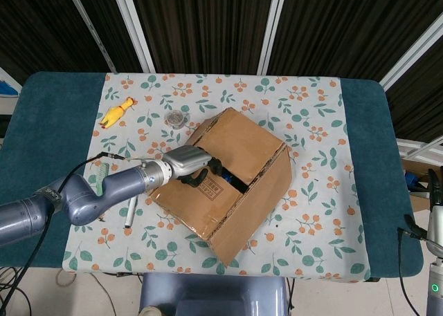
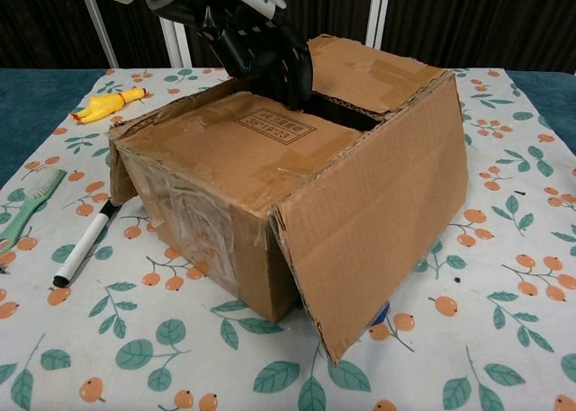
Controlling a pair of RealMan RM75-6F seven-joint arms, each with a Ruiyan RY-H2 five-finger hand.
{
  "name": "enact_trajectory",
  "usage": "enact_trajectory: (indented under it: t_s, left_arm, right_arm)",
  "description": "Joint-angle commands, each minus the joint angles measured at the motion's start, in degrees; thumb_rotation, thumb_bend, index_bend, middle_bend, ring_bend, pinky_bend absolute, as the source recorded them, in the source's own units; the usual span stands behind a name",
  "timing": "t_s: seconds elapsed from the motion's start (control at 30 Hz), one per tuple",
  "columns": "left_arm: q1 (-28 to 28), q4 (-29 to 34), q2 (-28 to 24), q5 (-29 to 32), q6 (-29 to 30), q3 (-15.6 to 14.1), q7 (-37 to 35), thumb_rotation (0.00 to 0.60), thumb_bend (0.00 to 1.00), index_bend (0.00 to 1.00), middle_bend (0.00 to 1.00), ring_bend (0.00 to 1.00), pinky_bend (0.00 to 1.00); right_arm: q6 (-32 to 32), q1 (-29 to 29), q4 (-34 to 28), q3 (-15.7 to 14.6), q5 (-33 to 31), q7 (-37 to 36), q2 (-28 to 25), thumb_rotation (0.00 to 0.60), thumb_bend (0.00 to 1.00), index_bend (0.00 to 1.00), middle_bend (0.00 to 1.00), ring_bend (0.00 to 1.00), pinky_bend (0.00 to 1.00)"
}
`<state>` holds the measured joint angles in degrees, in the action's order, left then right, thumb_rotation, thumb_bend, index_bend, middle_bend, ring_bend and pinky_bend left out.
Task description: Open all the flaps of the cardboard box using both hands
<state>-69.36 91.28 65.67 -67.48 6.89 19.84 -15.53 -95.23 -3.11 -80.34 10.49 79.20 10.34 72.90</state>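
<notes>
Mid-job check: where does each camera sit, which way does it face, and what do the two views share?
Head view: high above the table, looking steeply down on the cardboard box; the left arm and left hand show, plus a sliver of the right arm at the right edge.
Chest view: above the table's near edge, looking down at a slant onto the box's top and front; only the left hand shows.
Shared: box, left hand, marker, yellow toy.

Marker (image 2: 84, 244) and comb (image 2: 27, 210) lie left of the cardboard box (image 2: 270, 195).
</notes>
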Motion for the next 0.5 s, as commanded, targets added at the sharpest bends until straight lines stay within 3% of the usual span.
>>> enact_trajectory:
  t_s: [0.03,0.5]
  left_arm:
    - [-0.3,-0.2,0.5,-0.1,1.0,-0.5,0.4,0.6,0.8,0.31,0.28,0.19,0.13]
    - [0.3,0.6,1.7,-2.5,7.0,-3.7,3.6,0.6,0.8,0.31,0.26,0.17,0.09]
  right_arm:
    - [0.0,0.0,0.0,0.0,0.0,0.0,0.0,0.6,0.0,0.0,0.04,0.06,0.15]
    - [0.3,0.5,-0.5,0.5,-0.3,-0.7,-0.3,0.6,0.0,0.0,0.04,0.06,0.15]
